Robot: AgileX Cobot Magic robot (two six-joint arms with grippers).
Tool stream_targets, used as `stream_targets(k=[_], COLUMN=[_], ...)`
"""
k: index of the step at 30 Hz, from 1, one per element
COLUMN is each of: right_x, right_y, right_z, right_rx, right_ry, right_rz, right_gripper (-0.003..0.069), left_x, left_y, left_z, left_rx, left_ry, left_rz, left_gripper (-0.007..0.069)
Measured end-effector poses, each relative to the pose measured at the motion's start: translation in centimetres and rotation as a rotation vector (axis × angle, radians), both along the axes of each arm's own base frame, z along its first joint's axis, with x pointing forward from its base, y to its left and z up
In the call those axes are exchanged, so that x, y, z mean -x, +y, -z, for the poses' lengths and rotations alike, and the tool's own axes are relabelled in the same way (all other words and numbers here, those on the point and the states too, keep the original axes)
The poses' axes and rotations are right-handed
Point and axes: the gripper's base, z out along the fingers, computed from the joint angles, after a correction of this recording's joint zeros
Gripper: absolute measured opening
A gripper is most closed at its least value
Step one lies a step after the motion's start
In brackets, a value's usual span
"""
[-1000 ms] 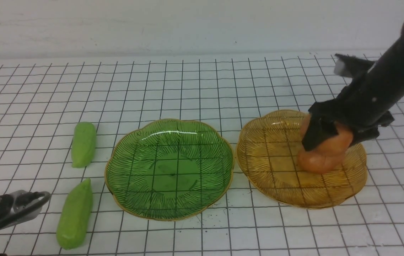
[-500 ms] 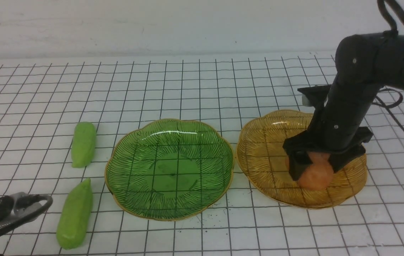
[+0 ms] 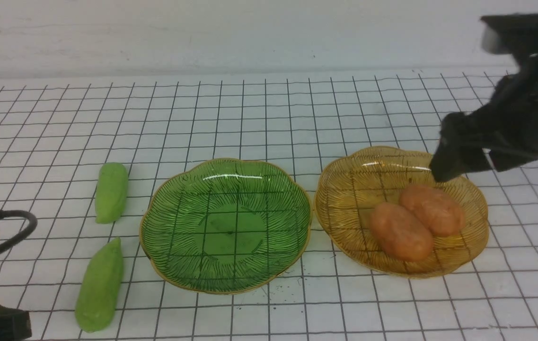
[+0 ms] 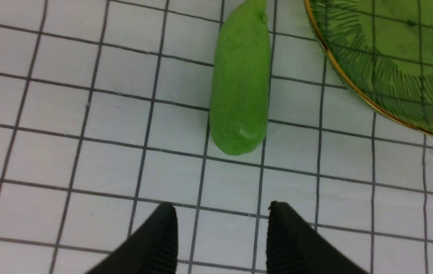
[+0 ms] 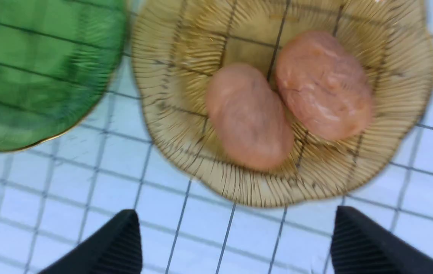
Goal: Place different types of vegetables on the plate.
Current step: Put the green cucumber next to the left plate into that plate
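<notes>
Counting from the biggest thing down: 1 white table (image 3: pixel 269 109) w/ a black grid on it, then 2 scalloped glass plates side by side in the middle, rims nearly touching, i.e. 1 green plate (image 3: pixel 164 208) on the left and 1 amber plate (image 3: pixel 344 199) on the right. Next, 4 vegetables. 2 are orange-brown potatoes, both lying on the amber plate and touching along their sides: the front potato (image 3: pixel 401 231) and the back potato (image 3: pixel 433 210). The other 2 are light-green pods, both on the table left of the green plate and apart from each other: the far pod (image 3: pixel 111 192) and the near pod (image 3: pixel 100 285), the latter w/ its pointed end away from the robot. Last, 2 grippers. The right gripper (image 5: pixel 235 232) hangs above the far right part of the amber plate in front view. Its wrist view, a bit blurred, shows the jaws spread wide w/ nothing between them, and both potatoes beyond. The left gripper (image 4: pixel 222 213) is mostly cut off at the left edge of front view, so only its wrist view shows the jaws: parted, empty, near the blunt end of the near pod but not touching it. That view has only 1 pod and a piece of the green plate; the far pod, amber plate and potatoes appear in front view only, or right wrist view for the last two.
</notes>
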Motion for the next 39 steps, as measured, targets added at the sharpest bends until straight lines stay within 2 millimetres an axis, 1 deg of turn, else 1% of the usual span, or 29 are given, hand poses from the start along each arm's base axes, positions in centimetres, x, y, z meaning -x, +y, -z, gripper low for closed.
stream_targets(k=[2, 3, 4, 5, 6, 7, 10, 11, 12, 13, 17, 19, 20, 22, 24, 26, 27, 29, 30, 31, 33, 36, 37, 38, 39], right_x=[2.9, 3.8, 5.7, 7.1, 7.9, 9.3, 12.2, 13.2, 13.4, 14.6, 16.7, 17.0, 17.1, 17.0, 16.9, 16.8, 16.7, 16.7, 16.7, 16.7, 16.6, 16.6, 16.6, 16.6, 16.6], right_y=[-0.9, -1.2, -1.7, -2.2, -2.4, -3.0, -4.0, -4.4, -4.5, -5.0, -5.8, -5.9, -5.9, -5.9, -5.8, -5.8, -5.8, -5.8, -5.8, -5.8, -5.8, -5.8, -5.8, -5.8, -5.8], right_z=[-1.3, -1.6, -2.1, -2.3, -2.4, -2.4, -2.5, -2.2, -2.2, -2.0, -0.7, -0.1, 0.0, 0.9, 1.5, 2.0, 2.1, 2.5, 2.5, 2.6, 2.7, 2.7, 2.7, 2.7, 2.7], right_rx=[-0.013, -0.015, -0.024, -0.029, -0.028, -0.027, -0.033, -0.034, -0.036, -0.044, -0.043, -0.038, -0.039, -0.03, -0.026, -0.023, -0.022, -0.019, -0.019, -0.019, -0.018, -0.018, -0.018, -0.018, -0.019], right_ry=[-0.051, -0.066, -0.099, -0.119, -0.132, -0.159, -0.265, -0.305, -0.312, -0.368, -0.429, -0.422, -0.423, -0.397, -0.386, -0.373, -0.372, -0.363, -0.363, -0.361, -0.358, -0.358, -0.358, -0.358, -0.358], right_rz=[-0.004, -0.009, -0.009, -0.009, -0.009, -0.007, -0.004, 0.001, 0.001, 0.006, 0.013, 0.013, 0.013, 0.012, 0.012, 0.011, 0.011, 0.011, 0.011, 0.011, 0.011, 0.011, 0.011, 0.011, 0.011], right_gripper=[0.0533, 0.0505, 0.0468, 0.0435, 0.0409, 0.0377, 0.0295, 0.0252, 0.0246, 0.0202, 0.0119, 0.0097, 0.0095, 0.0079, 0.0076, 0.0075, 0.0076, 0.0076, 0.0076, 0.0076, 0.0076, 0.0076, 0.0076, 0.0076, 0.0076], left_x=[-0.5, -0.8, -1.4, -1.9, -2.3, -3.3, -5.3, -6.5, -6.7, -7.8, -10.4, -11.5, -11.7, -12.7, -13.3, -13.8, -13.9, -14.5, -14.5, -14.7, -14.8, -14.9, -14.9, -14.9, -14.9], left_y=[0.0, 0.0, 0.0, -0.1, -0.1, -0.1, -0.2, -0.3, -0.3, -0.3, -0.6, -0.8, -0.8, -1.1, -1.3, -1.4, -1.4, -1.5, -1.5, -1.5, -1.4, -1.3, -1.2, -1.2, -1.1], left_z=[0.2, 0.2, 0.3, 0.5, 0.4, 0.7, 1.0, 1.2, 1.3, 1.7, 3.1, 3.8, 3.9, 4.9, 5.8, 6.8, 6.9, 8.0, 8.1, 8.6, 9.3, 9.7, 9.9, 10.0, 9.9], left_rx=[0.005, 0.007, 0.006, 0.005, 0.005, 0.003, -0.01, -0.021, -0.023, -0.032, -0.025, -0.006, -0.002, 0.022, 0.035, 0.044, 0.045, 0.049, 0.049, 0.047, 0.036, 0.016, 0.001, -0.005, -0.012], left_ry=[0.017, 0.027, 0.05, 0.074, 0.084, 0.122, 0.179, 0.21, 0.214, 0.244, 0.309, 0.328, 0.331, 0.348, 0.363, 0.383, 0.384, 0.405, 0.408, 0.422, 0.448, 0.465, 0.473, 0.475, 0.476], left_rz=[-0.009, -0.013, -0.013, -0.014, -0.014, -0.014, 0.002, 0.017, 0.019, 0.035, 0.053, 0.057, 0.058, 0.072, 0.084, 0.095, 0.096, 0.097, 0.096, 0.098, 0.103, 0.113, 0.121, 0.124, 0.128], left_gripper=[0.03, 0.0302, 0.0305, 0.0307, 0.0307, 0.0307, 0.0308, 0.0312, 0.0315, 0.0329, 0.0386, 0.043, 0.0443, 0.0486, 0.051, 0.0521, 0.0521, 0.0521, 0.0521, 0.0521, 0.0515, 0.0479, 0.0418, 0.0375, 0.0365])
